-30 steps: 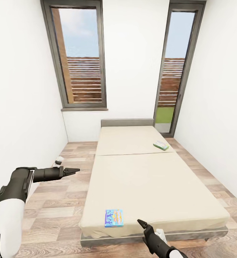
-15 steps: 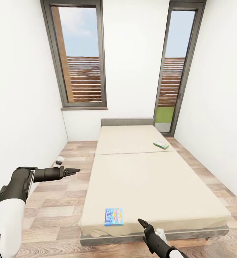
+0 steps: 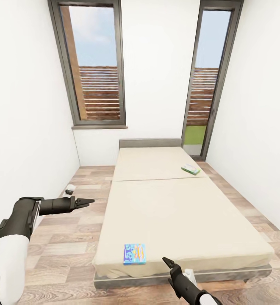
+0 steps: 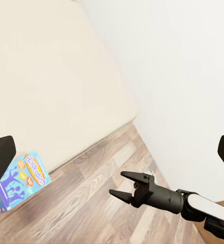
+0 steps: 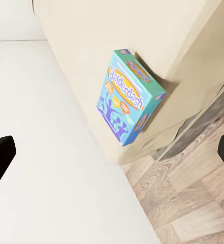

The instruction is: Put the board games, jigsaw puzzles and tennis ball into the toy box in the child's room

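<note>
The robot faces a low wide bed with two cream mattresses and a grey frame (image 3: 258, 271), set lengthwise between plain white walls on a brown-grey wood-plank floor (image 3: 59, 250). Near the foot corner, on the robot's left side of the mattress, lies the mostly blue flat board game box (image 3: 134, 254), flat on the cream surface just inside the edge. Far up the bed, near the right edge of the farther mattress, rests the white-green-yellow flat board game box (image 3: 190, 170), well apart from the blue one.

The left tool (image 3: 89, 201) hangs over the floor beside the bed, pointing toward it, its two dark fingers wide open and holding nothing. The right tool (image 3: 167, 262) sits low at the foot of the bed, near the blue box but not touching it; its fingers stand wide open and empty, as the left wrist view confirms. The right wrist view shows the blue box's printed lid close up, sitting near the mattress corner.

Behind the headboard stand a tall grey-framed window (image 3: 93, 63) and a narrow grey-framed glass door (image 3: 207, 80).
</note>
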Robot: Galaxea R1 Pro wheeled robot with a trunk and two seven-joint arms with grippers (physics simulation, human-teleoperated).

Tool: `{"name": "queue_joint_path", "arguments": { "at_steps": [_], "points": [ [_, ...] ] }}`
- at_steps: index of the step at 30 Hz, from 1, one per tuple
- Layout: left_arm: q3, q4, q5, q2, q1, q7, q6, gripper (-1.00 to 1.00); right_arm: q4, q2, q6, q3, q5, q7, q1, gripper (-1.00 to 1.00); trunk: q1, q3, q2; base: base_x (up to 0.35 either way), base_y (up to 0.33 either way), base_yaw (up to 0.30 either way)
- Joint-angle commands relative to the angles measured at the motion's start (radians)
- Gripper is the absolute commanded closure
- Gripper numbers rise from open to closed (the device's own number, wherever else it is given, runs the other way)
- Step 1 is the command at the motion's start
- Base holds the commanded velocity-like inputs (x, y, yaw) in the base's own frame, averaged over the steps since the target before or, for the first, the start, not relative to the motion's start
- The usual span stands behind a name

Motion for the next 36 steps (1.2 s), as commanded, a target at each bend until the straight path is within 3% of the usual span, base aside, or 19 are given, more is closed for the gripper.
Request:
{"name": "queue_joint_path", "arguments": {
  "at_steps": [1, 7, 14, 25, 36],
  "points": [
    [0.003, -0.001, -0.009, 0.001, -0.001, -0.009, 0.013, -1.00, -0.003, 0.000, 0.003, 0.002, -0.008, 0.000, -0.002, -1.00, 0.004, -0.004, -0.008, 0.000, 0.000, 0.000],
    [0.003, -0.001, -0.003, 0.006, -0.001, -0.009, 0.030, -1.00, -0.007, 0.034, 0.001, 0.002, -0.006, 0.000, -0.082, -1.00, 0.027, -0.023, -0.050, 0.000, 0.000, 0.000],
    [0.003, 0.000, -0.001, -0.001, -0.001, -0.009, 0.063, -1.00, -0.004, 0.067, -0.031, 0.003, -0.002, -0.003, -0.107, -1.00, 0.054, -0.045, -0.099, 0.000, 0.000, 0.000],
    [0.003, 0.000, -0.001, 0.000, -0.001, -0.009, 0.069, -1.00, -0.002, 0.077, -0.038, 0.003, -0.007, -0.004, -0.118, -1.00, 0.096, -0.079, -0.176, 0.000, 0.000, 0.000],
    [0.006, 0.000, -0.001, 0.001, -0.003, -0.009, 0.073, -1.00, 0.015, 0.087, -0.030, 0.002, -0.017, -0.056, -0.117, -1.00, 0.138, -0.114, -0.253, 0.000, 0.000, 0.000]
  ]
}}
